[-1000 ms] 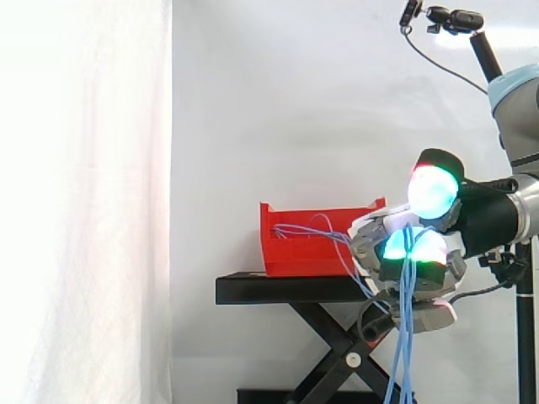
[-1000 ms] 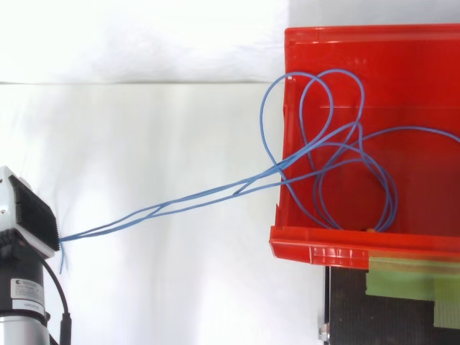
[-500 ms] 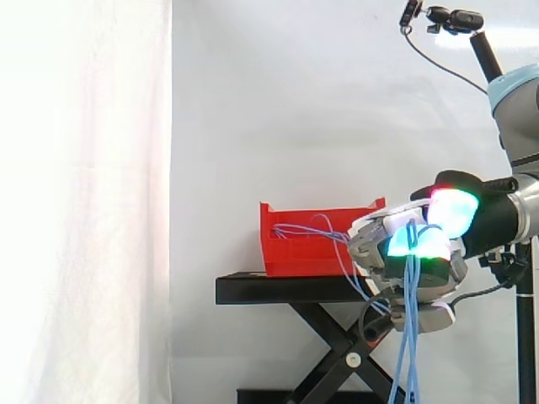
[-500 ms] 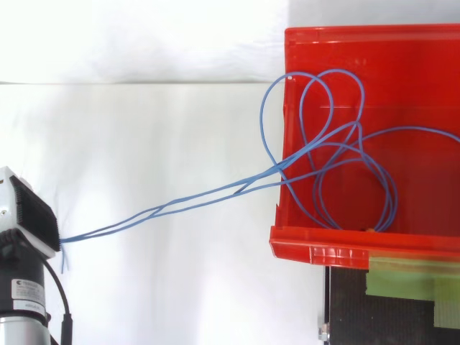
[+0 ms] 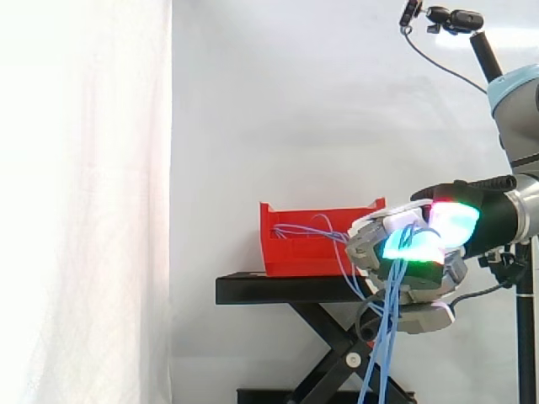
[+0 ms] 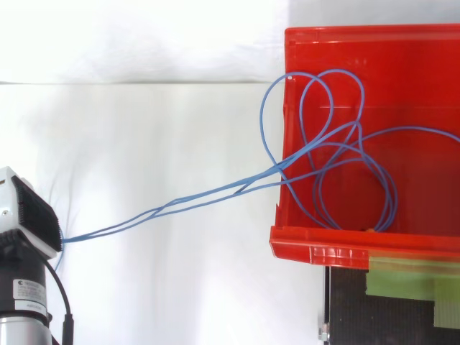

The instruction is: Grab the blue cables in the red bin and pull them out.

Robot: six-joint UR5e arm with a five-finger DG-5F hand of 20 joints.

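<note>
Clamping thin blue cables (image 6: 282,169) in curled fingers of the hand (image 5: 358,244), past the right edge of the black stand (image 5: 278,289). Coiling in round loops inside the red plastic bin (image 6: 323,251), trailing over its rim.

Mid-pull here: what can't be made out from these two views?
- Side view: the wall of the red bin hides the blue cables coiled inside.
- Side view: the cables' tails hanging from the hand leave by the bottom edge.
- Top view: the right edge cuts off the bin and one strand.
</note>
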